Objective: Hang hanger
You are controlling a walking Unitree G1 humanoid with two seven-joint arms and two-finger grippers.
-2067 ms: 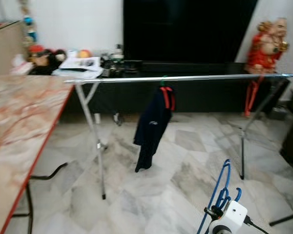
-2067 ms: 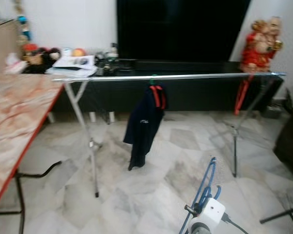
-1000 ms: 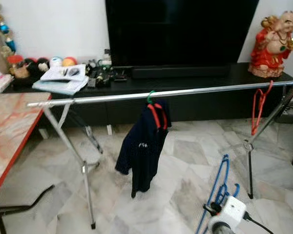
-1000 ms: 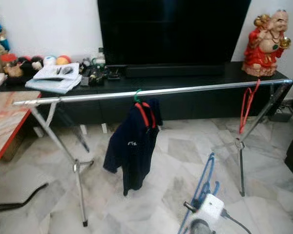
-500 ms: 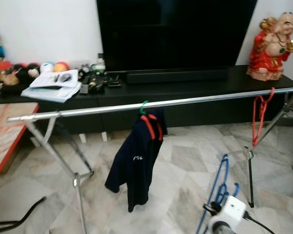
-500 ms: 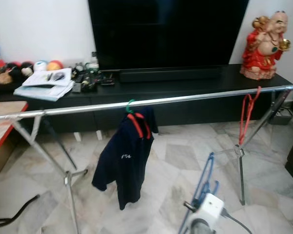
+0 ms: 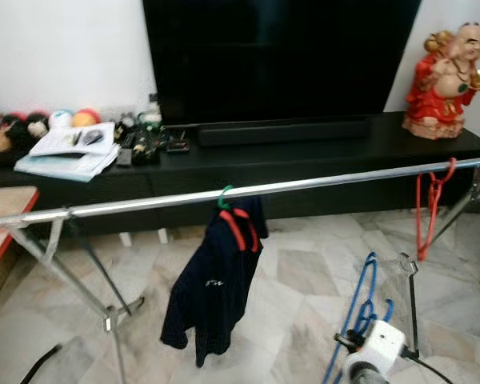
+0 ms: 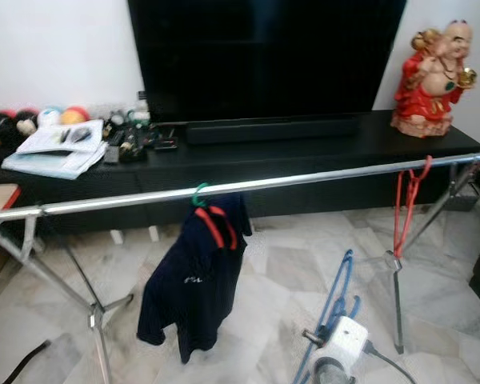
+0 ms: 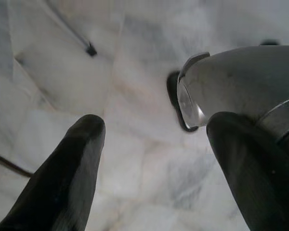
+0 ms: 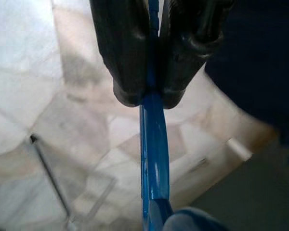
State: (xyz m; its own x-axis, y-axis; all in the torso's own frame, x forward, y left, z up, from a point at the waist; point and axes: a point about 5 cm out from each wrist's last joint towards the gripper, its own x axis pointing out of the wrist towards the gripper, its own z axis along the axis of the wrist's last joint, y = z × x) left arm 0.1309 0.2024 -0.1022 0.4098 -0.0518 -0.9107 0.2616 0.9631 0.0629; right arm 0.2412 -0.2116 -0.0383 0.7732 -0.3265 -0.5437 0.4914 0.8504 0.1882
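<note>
A long silver rail [image 7: 248,190] on folding legs is seen crossing the scene from left to right, and against the pictures of a second or two ago it now lies lower and closer in the head views, while the marble table once at the left has all but passed from sight; the whole picture has shifted, so the robot is judged to have walked up to the rail, not the rail to have moved. The approach is therefore taken as nearly done, with the lift to the rail not yet made. Behind, a black TV cabinet [image 7: 320,148] is set against the far wall, with a red figurine [image 7: 446,74] at its right end. A dark jacket [image 7: 212,284] on a green hanger is hung near the rail's middle, and an empty red hanger [image 7: 426,210] near its right end. The blue hanger [image 7: 362,308] is held low and near, right of centre, upright, a thin glossy plastic loop. It is clamped by the right gripper [image 10: 148,98], fingers closed tight on its bar. The left gripper [image 9: 154,144] is hung idle over the floor, fingers wide apart and holding nothing.
</note>
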